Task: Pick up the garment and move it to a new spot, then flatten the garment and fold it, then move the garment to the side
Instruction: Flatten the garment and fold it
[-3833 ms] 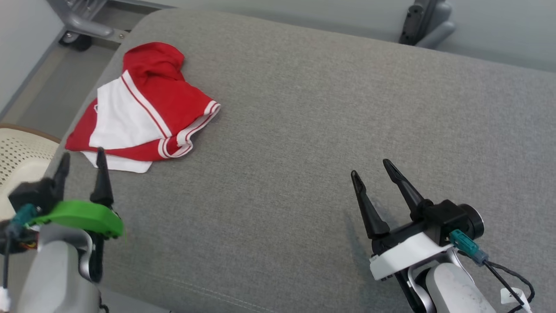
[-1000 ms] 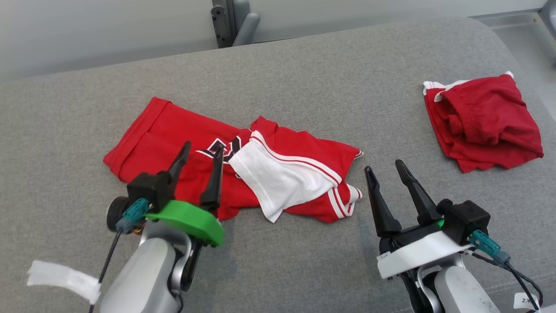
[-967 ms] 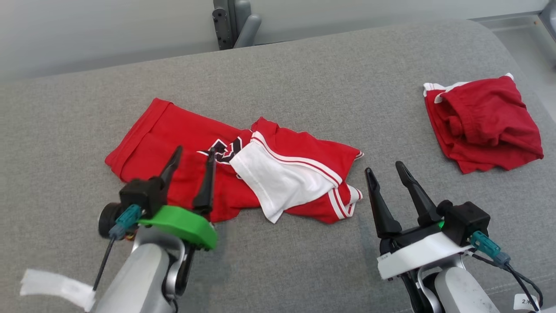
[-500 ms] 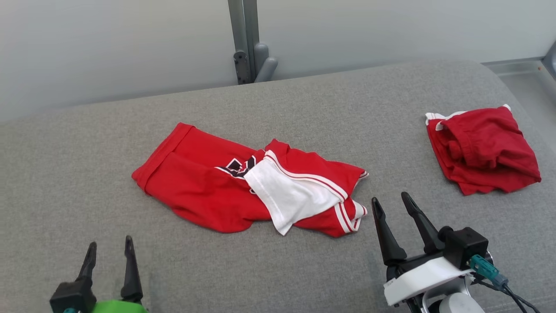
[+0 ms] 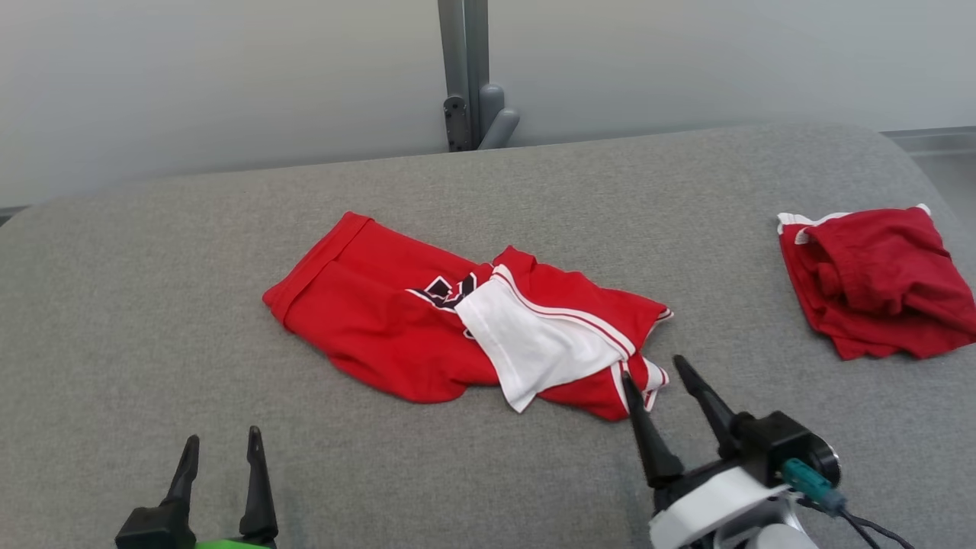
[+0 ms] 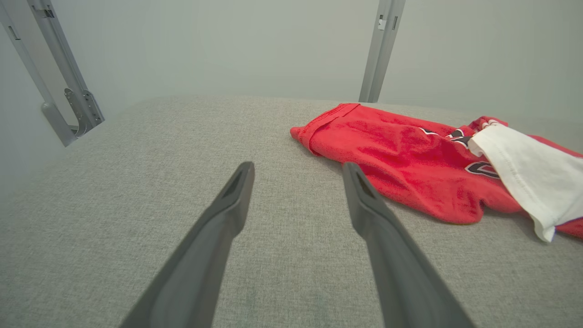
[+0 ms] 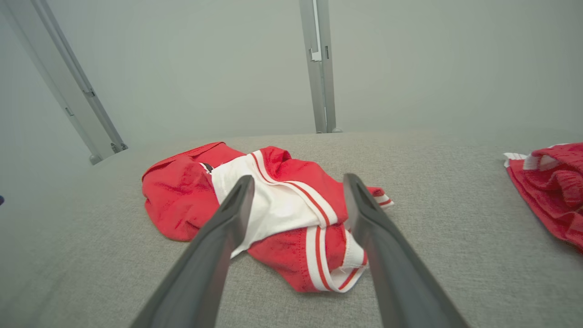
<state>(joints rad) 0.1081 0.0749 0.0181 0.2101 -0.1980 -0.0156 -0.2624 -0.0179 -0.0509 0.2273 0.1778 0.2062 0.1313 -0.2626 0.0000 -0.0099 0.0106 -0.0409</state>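
Note:
The garment (image 5: 381, 320) is a red pair of shorts with a white panel and red-white striped hems, lying crumpled in the middle of the grey padded table (image 5: 152, 305). Its waistband end (image 6: 328, 125) points left in the left wrist view, and its striped hem (image 7: 337, 269) lies nearest in the right wrist view. My left gripper (image 5: 221, 442) is open near the front edge, well short of the cloth and to its left. My right gripper (image 5: 652, 364) is open with nothing in it, its tips at the garment's front right corner.
A second red garment (image 5: 877, 282), bunched and folded, lies at the table's far right edge. A grey metal post (image 5: 465, 76) stands behind the table against a pale wall. Bare grey surface stretches to the left and in front of the shorts.
The head camera has tilted up, so everything sits lower and shifted. My left gripper has pulled back off the garment toward the front edge. My right gripper has edged toward the striped hem.

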